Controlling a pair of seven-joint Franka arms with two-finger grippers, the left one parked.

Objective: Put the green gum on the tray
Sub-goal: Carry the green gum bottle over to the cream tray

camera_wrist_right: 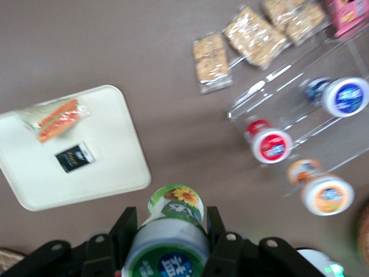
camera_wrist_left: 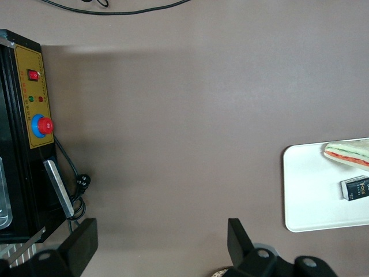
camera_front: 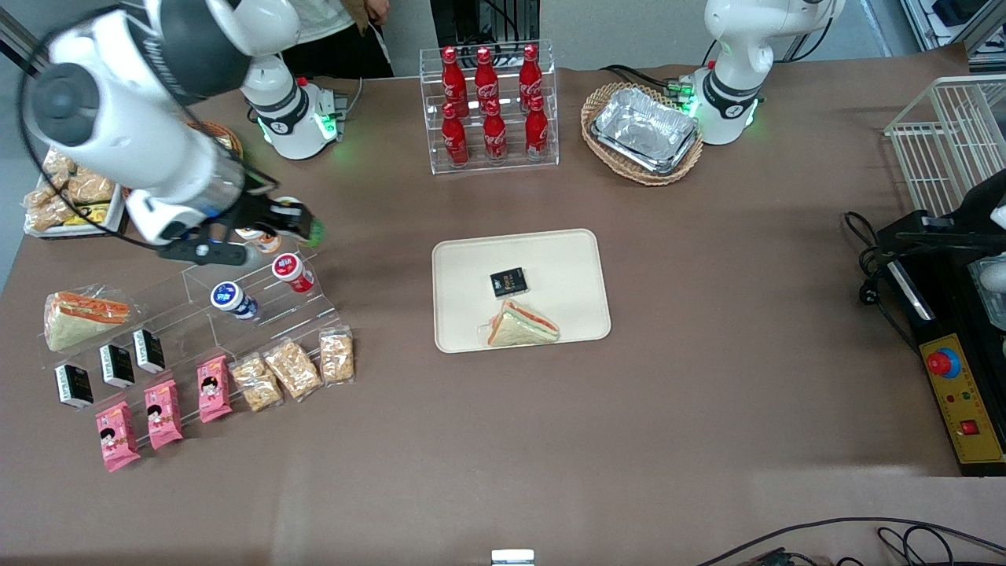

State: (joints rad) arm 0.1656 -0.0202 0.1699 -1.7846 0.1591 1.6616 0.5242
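The hand (camera_wrist_right: 168, 228) pinches the green gum (camera_wrist_right: 172, 231) between its two fingers, the bottle's lid facing the wrist camera. In the front view the hand (camera_front: 302, 226) hangs above the clear stand (camera_front: 236, 314), toward the working arm's end of the tabletop (camera_front: 707, 393), well apart from the tray (camera_front: 456, 259).

The carry looks under way. To do it well, the arm should travel level toward the tray and lower over a bare patch before letting go. The part of the tray farther from the front camera looks free, so set the gum there, low enough that the round bottle does not roll off the shallow rim.

The tray holds a sandwich (camera_front: 522, 324) and a small black packet (camera_front: 508, 282). The stand holds a red bottle (camera_front: 293, 272), a blue bottle (camera_front: 232, 299) and an orange one (camera_wrist_right: 322, 189).
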